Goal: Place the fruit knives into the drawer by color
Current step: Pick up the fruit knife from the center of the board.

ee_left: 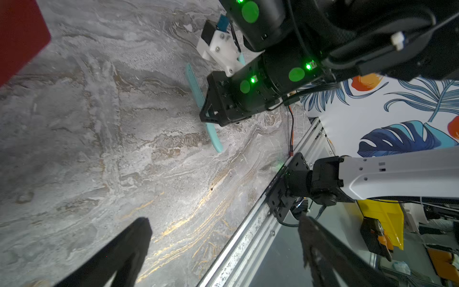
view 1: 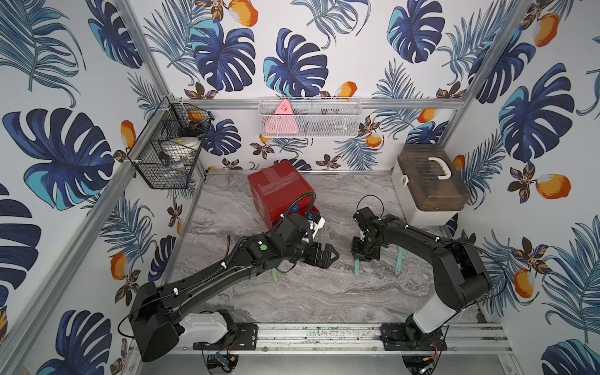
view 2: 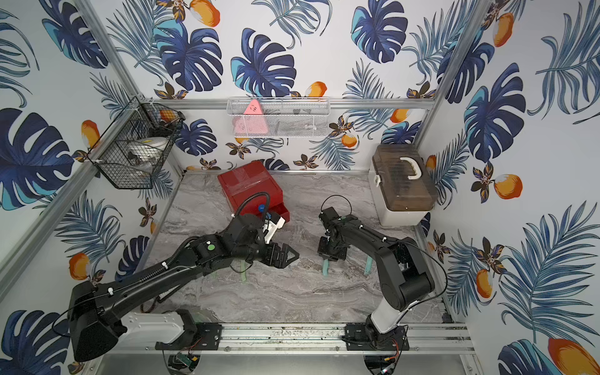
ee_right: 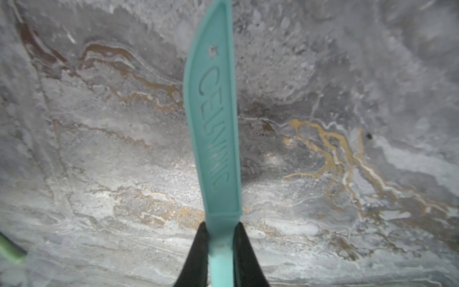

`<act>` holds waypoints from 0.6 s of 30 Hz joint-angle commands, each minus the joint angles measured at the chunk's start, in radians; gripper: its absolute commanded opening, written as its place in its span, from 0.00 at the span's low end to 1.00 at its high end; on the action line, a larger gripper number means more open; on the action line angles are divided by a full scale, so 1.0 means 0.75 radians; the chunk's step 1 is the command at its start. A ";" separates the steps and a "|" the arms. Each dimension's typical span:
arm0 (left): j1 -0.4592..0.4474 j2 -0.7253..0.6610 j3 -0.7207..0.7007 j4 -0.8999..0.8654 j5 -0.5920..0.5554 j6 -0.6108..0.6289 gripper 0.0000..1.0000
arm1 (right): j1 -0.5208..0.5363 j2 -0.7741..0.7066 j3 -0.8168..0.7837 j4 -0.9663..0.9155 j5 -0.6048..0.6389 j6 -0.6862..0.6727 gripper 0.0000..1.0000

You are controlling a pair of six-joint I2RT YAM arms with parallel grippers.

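The red drawer chest point(view 1: 279, 191) point(view 2: 248, 185) stands at the back of the marble table, with a lower drawer point(view 2: 283, 211) pulled out a little; its corner point(ee_left: 19, 37) shows in the left wrist view. My right gripper point(view 1: 357, 259) point(view 2: 325, 260) point(ee_right: 219, 238) points down and is shut on a teal fruit knife point(ee_right: 213, 124) point(ee_left: 214, 139) near its handle end, the blade close over the table. Another teal knife point(view 1: 398, 259) lies to its right. A mint-green knife point(view 1: 275, 276) point(view 2: 243, 276) lies under my left arm. My left gripper point(view 1: 332, 258) point(ee_left: 223, 238) hangs open and holds nothing.
A white box with a brown lid point(view 1: 428, 181) stands at the back right. A black wire basket point(view 1: 168, 152) and a white mesh basket point(view 1: 308, 118) hang on the walls. An aluminium rail point(view 1: 324, 337) runs along the table's front edge.
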 commanded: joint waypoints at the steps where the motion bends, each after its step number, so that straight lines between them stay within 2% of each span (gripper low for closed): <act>1: 0.056 0.013 0.045 -0.075 0.021 0.090 0.99 | -0.003 -0.022 -0.020 0.011 -0.135 0.112 0.00; 7: 0.133 0.024 0.111 -0.136 0.014 0.152 0.99 | -0.006 -0.072 -0.022 0.059 -0.267 0.228 0.00; 13: 0.138 0.068 0.332 -0.357 -0.140 0.248 0.99 | 0.008 -0.167 0.027 0.103 -0.358 0.368 0.00; 18: 0.164 0.070 0.461 -0.429 -0.239 0.288 0.99 | 0.077 -0.213 0.118 0.196 -0.411 0.526 0.00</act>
